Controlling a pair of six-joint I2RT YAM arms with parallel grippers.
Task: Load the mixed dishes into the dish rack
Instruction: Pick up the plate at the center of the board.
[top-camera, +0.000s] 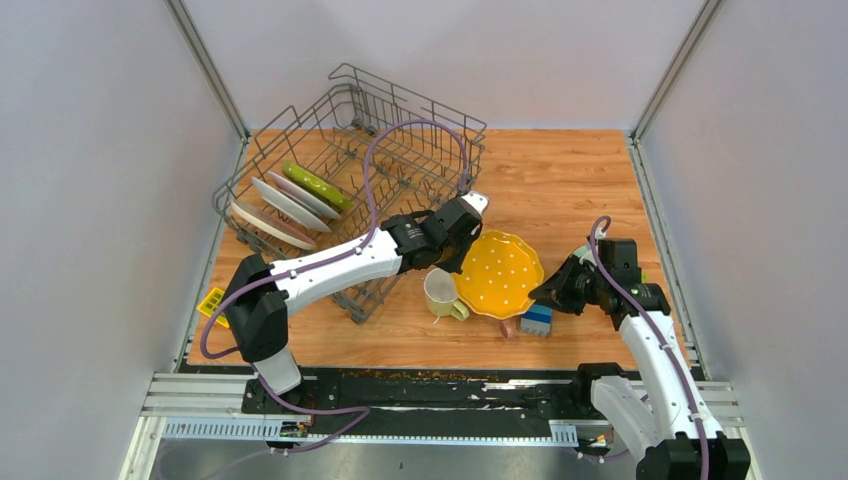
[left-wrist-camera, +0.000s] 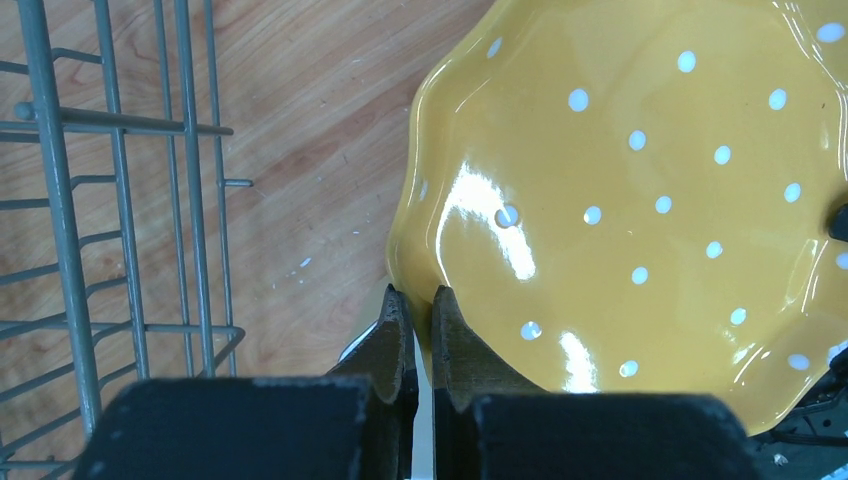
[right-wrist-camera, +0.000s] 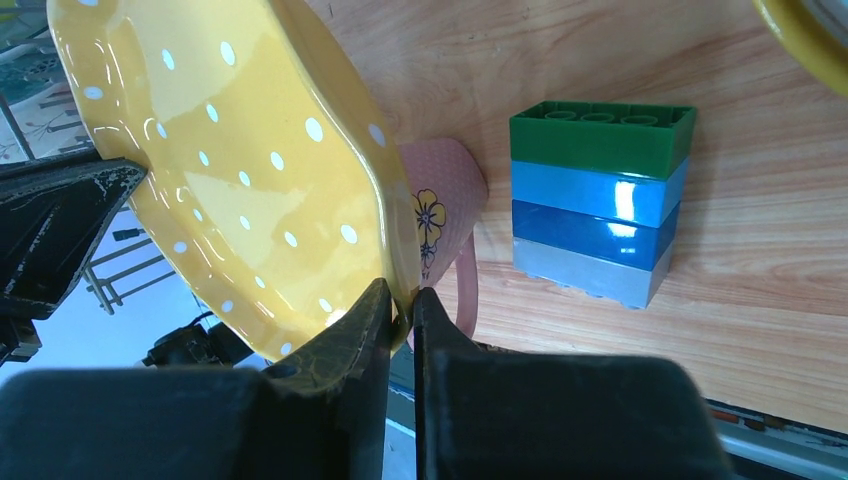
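Note:
The scalloped yellow plate (top-camera: 497, 272) with white dots hangs tilted over the wooden table, held from both sides. My left gripper (top-camera: 462, 255) is shut on its left rim, the fingers (left-wrist-camera: 420, 295) pinching the plate's (left-wrist-camera: 620, 200) edge. My right gripper (top-camera: 545, 290) is shut on the opposite rim, its fingers (right-wrist-camera: 402, 298) on either side of the plate's (right-wrist-camera: 240, 170) edge. The grey wire dish rack (top-camera: 350, 170) stands at the back left, with several dishes (top-camera: 290, 207) on edge in it. A pale yellow mug (top-camera: 440, 295) sits just below the plate. A pink-handled mug (right-wrist-camera: 445, 200) lies under the plate's right side.
Stacked green-blue toy blocks (top-camera: 537, 320) stand beside the right gripper, close to the pink-handled mug. A yellow-orange bowl's rim (right-wrist-camera: 810, 35) shows at the top right of the right wrist view. The rack's wire side (left-wrist-camera: 120, 200) is just left of the left gripper.

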